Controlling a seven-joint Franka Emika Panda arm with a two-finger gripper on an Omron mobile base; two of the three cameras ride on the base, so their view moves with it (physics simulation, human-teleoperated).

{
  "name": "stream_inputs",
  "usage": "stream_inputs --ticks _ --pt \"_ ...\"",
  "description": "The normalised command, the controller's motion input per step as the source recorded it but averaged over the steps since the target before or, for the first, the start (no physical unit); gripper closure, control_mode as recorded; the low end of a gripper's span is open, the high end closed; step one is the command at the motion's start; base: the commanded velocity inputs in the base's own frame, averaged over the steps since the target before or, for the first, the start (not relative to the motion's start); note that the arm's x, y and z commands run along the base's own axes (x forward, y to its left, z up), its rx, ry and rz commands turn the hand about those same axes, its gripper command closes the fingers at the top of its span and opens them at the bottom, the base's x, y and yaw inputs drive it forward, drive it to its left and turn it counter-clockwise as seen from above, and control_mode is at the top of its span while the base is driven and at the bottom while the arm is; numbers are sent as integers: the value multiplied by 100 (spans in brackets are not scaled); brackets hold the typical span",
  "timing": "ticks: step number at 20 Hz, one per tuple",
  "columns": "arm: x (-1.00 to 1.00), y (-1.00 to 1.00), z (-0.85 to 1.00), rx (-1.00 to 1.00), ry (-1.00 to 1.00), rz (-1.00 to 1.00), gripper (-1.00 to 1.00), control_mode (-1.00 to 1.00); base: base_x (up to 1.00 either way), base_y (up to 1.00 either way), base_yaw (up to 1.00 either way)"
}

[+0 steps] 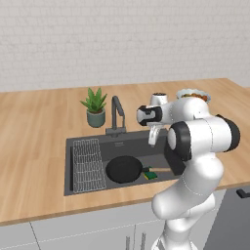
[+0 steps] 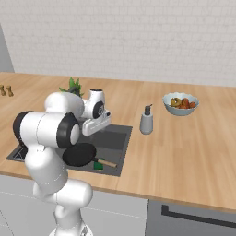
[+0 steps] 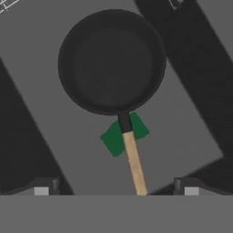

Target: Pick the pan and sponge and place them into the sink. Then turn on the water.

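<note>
The black pan (image 1: pixel 124 169) (image 2: pixel 79 154) lies flat on the floor of the dark grey sink (image 1: pixel 141 147) (image 2: pixel 116 137), its wooden handle (image 3: pixel 134 164) pointing to the front right. The sponge (image 1: pixel 151 175) (image 2: pixel 97 166) (image 3: pixel 113 137) lies green side up beneath the handle's root, partly covered by it. My gripper (image 1: pixel 153 138) (image 2: pixel 97 123) (image 3: pixel 116 189) hangs open above the basin, over the handle, touching nothing. One fingertip (image 3: pixel 42 189) shows on each side of the handle. No water is in view at the dark faucet (image 1: pixel 117 114).
A wire rack (image 1: pixel 88 164) lines the sink's left side. Behind the basin stands a potted plant (image 1: pixel 95 107) (image 2: pixel 72 85). A soap dispenser (image 2: pixel 146 120) and a bowl of food (image 2: pixel 180 104) (image 1: pixel 193 93) sit on the wooden counter to the right.
</note>
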Motion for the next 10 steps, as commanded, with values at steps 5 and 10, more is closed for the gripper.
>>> stream_inputs --ticks 5,10 --pt "1 0 0 0 0 -46 -100 -100 0 0 0" --pt "6 0 0 0 0 -55 -100 -100 0 0 0"
